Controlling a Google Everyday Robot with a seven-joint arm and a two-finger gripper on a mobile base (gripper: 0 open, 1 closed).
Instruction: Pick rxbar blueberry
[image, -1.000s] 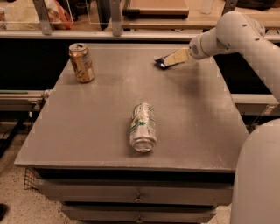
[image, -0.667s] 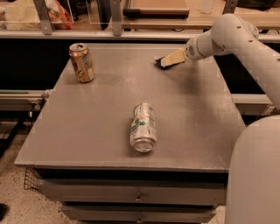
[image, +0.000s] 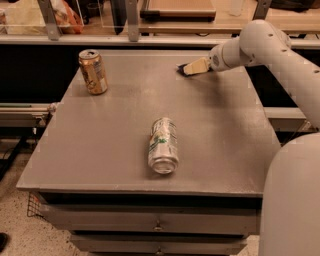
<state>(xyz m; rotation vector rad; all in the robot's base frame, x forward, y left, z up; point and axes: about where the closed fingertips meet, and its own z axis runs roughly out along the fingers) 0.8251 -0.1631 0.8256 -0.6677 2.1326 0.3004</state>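
The rxbar blueberry (image: 183, 69), a small flat dark bar, is at the far right part of the grey table (image: 115, 130). My gripper (image: 192, 67) reaches in from the right on the white arm (image: 260, 42), and its beige tip is right at the bar, touching or covering the bar's right end. Most of the bar is hidden by the gripper. I cannot tell whether the bar rests on the table or is lifted slightly off it.
A gold can (image: 93, 71) stands upright at the far left of the table. A green-and-white can (image: 162, 145) lies on its side near the middle front. The robot's white body (image: 292, 200) fills the lower right. A railing and shelf run behind the table.
The arm's elbow and wrist have shifted slightly; the gripper tip has stayed at the dark bar. Both cans are unmoved.
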